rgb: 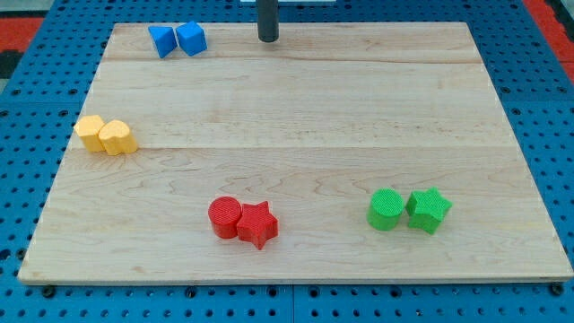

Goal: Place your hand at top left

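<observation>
Below and around my tip (268, 39) spreads the wooden board (296, 108), the largest item present; my tip rests near the board's top edge, roughly at mid-width, slightly toward the view's left of centre. The rod carries no jaws, so there is nothing to open or close, and it touches no block.

The target is the board's top-left corner (121, 31), which lies toward the view's left of my tip, at nearly the same height in the view. The required travel is therefore judged to be an almost purely leftward slide along the top edge.

Between my tip and that corner sit two touching blue blocks: the blue cube (191, 38) nearer my tip, the blue wedge-like block (162, 40) beyond it (exact shape uncertain). A straight path at the present height would probably strike them; passing above them, closer to the edge, appears advisable.
</observation>
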You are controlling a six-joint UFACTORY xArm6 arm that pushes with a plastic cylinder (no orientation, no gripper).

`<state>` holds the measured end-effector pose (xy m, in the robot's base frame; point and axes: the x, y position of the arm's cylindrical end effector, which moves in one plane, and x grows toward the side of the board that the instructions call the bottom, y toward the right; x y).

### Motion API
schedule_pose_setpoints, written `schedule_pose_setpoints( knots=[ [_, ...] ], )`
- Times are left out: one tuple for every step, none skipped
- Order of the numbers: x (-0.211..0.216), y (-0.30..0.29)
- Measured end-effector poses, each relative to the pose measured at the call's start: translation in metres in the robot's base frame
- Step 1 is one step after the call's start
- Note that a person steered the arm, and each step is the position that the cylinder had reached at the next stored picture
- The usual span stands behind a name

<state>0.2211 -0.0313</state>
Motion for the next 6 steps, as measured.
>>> schedule_pose_setpoints(
  knots=[
    [0.000, 0.000],
    [0.001, -0.001],
    [0.012, 0.077],
    [0.047, 0.090],
    [0.083, 0.006],
    [0.078, -0.108]
  ],
)
